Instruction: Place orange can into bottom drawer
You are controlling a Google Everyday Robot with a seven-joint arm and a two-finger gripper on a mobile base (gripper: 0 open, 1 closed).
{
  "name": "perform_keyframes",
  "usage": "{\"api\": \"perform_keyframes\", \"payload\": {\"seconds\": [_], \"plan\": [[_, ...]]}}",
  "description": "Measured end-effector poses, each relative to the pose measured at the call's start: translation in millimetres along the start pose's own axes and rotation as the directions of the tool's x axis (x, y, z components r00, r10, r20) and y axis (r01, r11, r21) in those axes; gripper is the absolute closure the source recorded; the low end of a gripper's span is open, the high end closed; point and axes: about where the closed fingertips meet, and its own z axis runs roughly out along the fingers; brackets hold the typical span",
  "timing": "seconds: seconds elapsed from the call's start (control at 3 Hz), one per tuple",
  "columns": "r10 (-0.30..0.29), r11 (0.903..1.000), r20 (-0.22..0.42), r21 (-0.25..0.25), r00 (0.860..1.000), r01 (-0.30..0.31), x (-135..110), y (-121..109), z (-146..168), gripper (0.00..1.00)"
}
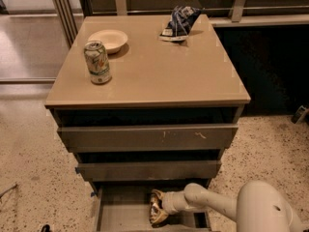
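Observation:
The bottom drawer [120, 211] is pulled open at the foot of the cabinet, with a plain grey inside. The orange can [157, 210] with its orange-brown and dark label sits inside the drawer, near its right half. My gripper [158, 208] reaches in from the right at the end of the white arm and is around the can. The two drawers above are partly pulled out.
On the tan cabinet top [149, 76] stand a pale green-and-white can [97, 62], a cream bowl [109, 39] and a dark blue chip bag [179, 22]. My white arm base [268, 209] fills the lower right. Speckled floor lies on both sides.

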Motion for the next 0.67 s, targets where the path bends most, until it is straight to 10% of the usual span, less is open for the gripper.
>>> {"api": "perform_keyframes", "payload": {"seconds": [0.67], "plan": [[0.0,1.0,0.0,0.0,1.0,0.0,0.0,0.1,0.1,0.0]]}}
